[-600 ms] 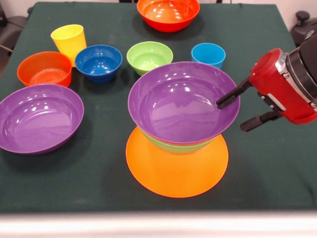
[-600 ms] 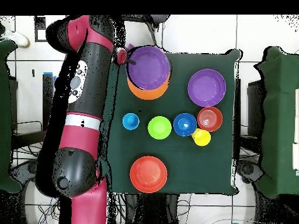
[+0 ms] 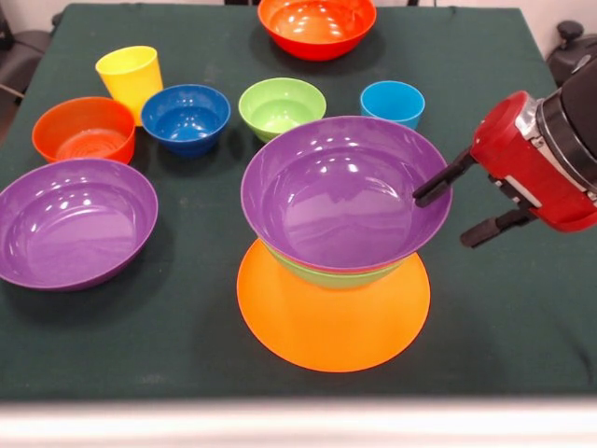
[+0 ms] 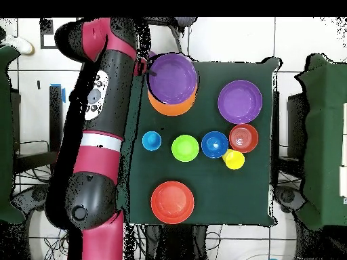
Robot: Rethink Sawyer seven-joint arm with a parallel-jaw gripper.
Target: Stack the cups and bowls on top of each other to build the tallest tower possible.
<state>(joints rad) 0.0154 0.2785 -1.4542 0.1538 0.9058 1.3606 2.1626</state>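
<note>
The tower stands in the middle front: a flat round orange plate [image 3: 326, 327], a green bowl [image 3: 328, 276] on it, and a large purple bowl [image 3: 331, 201] on top. It also shows in the overhead view [image 4: 172, 78]. My gripper [image 3: 442, 220] is open at the purple bowl's right rim. One finger [image 3: 437, 183] lies over the rim and the other [image 3: 490, 229] is outside it. The yellow cup [image 3: 131, 77] and the light blue cup [image 3: 392, 101] stand loose farther back.
Loose bowls: a second large purple one [image 3: 75, 222] at the left, a small red-orange one [image 3: 84, 131], a dark blue one [image 3: 185, 117], a green one [image 3: 282, 107], and a large red-orange one [image 3: 317, 23] at the far edge. The table's front edge [image 3: 298, 397] is close to the tower.
My gripper has barely moved and is still at the purple bowl's rim. The tower and the loose pieces have not moved.
</note>
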